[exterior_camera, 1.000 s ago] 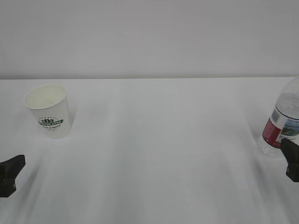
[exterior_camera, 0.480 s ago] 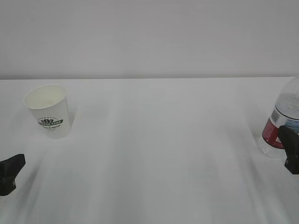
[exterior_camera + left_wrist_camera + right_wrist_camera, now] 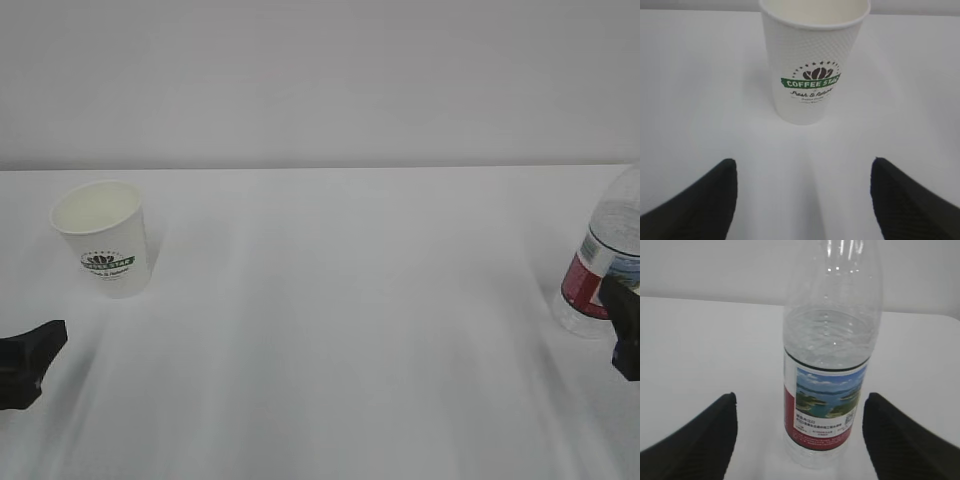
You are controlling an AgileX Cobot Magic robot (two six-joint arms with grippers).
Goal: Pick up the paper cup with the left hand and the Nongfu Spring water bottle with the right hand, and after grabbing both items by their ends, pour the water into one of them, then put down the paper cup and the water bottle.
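We note a small white tapered paper cup [image 3: 100, 237] with a dark green round logo standing upright at the left of the exterior view on a plain white tabletop [image 3: 340, 330]. In the left wrist view the paper cup [image 3: 812, 60] sits in the upper centre of the frame, its green band reading "COFFEE", cream interior showing at the rim.

The left hand's black gripper [image 3: 802, 200] shows two dark fingers [image 3: 700, 205] at the lower corners, spread wide and released, with bare tabletop between them; the cup stands beyond the tips, untouched. In the exterior view this gripper [image 3: 28, 350] is a dark shape at the lower left edge, near the cup but apart from it.

At the right edge of the exterior view we see a clear plastic water bottle [image 3: 605, 260] with a red-and-white label, upright. The right wrist view puts the bottle [image 3: 830, 355] at centre, label showing a green landscape, clear water [image 3: 830, 337] filling it to above the label.

The right hand's black gripper [image 3: 797, 435] is likewise spread and released, fingers [image 3: 900, 440] flanking the bottle's base without contact. In the exterior view it [image 3: 625, 325] overlaps the bottle's lower right.
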